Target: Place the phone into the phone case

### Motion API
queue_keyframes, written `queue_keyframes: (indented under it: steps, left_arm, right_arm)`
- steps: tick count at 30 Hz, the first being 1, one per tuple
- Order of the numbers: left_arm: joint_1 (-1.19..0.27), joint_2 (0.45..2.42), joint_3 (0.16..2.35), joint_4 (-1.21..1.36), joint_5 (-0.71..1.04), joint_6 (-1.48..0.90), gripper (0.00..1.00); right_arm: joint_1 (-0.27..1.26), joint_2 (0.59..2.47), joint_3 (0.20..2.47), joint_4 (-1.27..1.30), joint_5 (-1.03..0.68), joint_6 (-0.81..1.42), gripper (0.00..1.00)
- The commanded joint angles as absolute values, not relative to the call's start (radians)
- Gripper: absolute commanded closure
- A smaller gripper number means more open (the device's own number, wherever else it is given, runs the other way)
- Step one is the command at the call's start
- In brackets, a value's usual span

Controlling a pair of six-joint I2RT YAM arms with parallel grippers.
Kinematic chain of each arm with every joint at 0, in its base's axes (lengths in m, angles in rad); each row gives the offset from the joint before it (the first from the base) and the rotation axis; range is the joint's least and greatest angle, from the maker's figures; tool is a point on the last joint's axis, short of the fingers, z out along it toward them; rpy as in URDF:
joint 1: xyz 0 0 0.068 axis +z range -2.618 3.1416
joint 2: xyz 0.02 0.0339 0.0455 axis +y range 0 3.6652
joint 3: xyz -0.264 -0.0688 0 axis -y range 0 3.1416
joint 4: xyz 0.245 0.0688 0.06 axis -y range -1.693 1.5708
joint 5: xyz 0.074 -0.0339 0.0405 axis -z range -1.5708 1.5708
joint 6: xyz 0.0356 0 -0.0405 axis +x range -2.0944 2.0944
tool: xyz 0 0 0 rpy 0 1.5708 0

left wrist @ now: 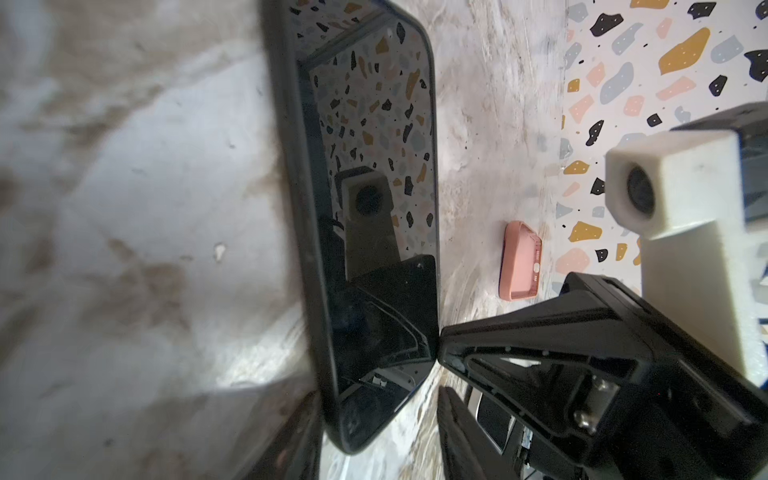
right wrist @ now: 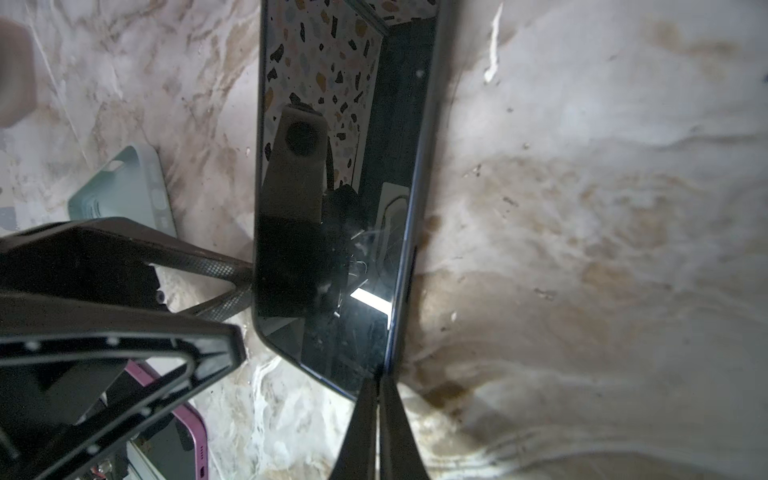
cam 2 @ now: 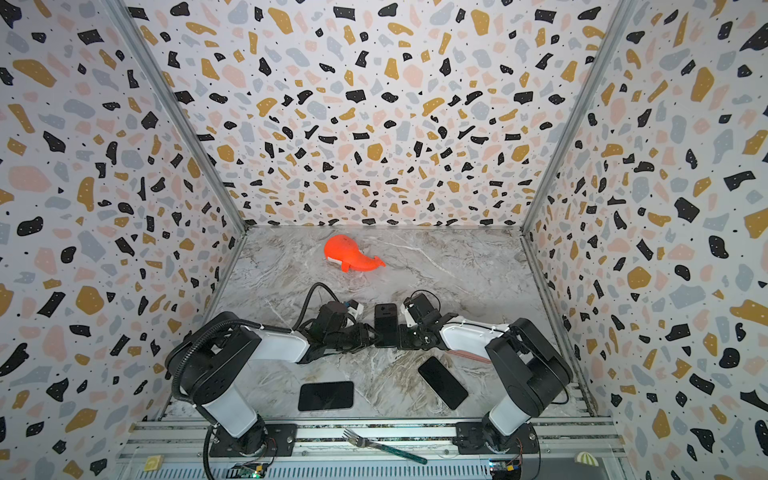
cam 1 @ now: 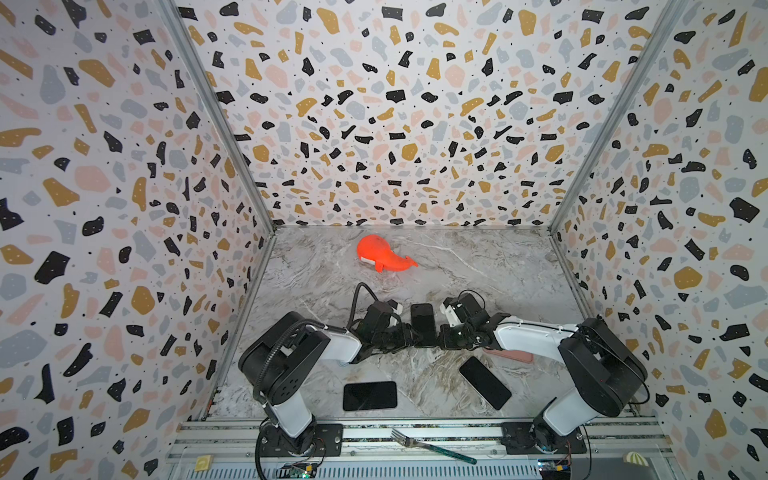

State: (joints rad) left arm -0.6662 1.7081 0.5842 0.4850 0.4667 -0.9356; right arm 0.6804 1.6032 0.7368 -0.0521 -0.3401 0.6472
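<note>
The phone (cam 1: 423,326) lies flat and screen up on the marble-patterned table (cam 1: 478,266), midway between the 2 arms. It appears to be bare, without a case, and its own dark rim frames the glass along 1 long side. The right claw (right wrist: 378,390) is closed to a blunt wedge, its tip touching the phone's long edge near a corner. The left claw (right wrist: 241,320) has its fingers apart and grips nothing, with 1 ribbed fingertip (right wrist: 216,266) against the opposite long edge. The screen is glossy black glass with rounded corners, mirroring the speckled walls; the rim looks dull and probably stiff. I judge the next move calls for bracing the phone between the 2 claws by its long edges, without skidding the slick slab.
</note>
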Motion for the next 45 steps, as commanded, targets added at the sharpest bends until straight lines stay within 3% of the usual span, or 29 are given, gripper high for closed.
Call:
queue_keyframes:
  steps: [1,9,17,30,45]
  left_arm:
    - [-0.692,1.793,0.536,0.347,0.458,-0.938,0.52]
    - [-0.686,1.754,0.542,0.287,0.432,-0.902,0.52]
    - [-0.68,1.682,0.598,0.104,0.354,-0.802,0.51]
    - [-0.684,1.692,0.709,-0.064,0.363,-0.705,0.5]
    - [-0.692,1.747,0.777,-0.104,0.349,-0.689,0.61]
  right_arm:
    - [0.748,1.693,0.705,-0.009,-0.469,0.664,0.94]
    - [0.717,1.569,0.83,-0.245,-0.269,0.615,0.88]
    - [0.69,1.503,0.838,-0.278,-0.185,0.639,0.78]
    - [0.696,1.564,0.851,-0.238,-0.213,0.668,0.73]
    - [0.706,1.603,0.848,-0.19,-0.249,0.686,0.72]
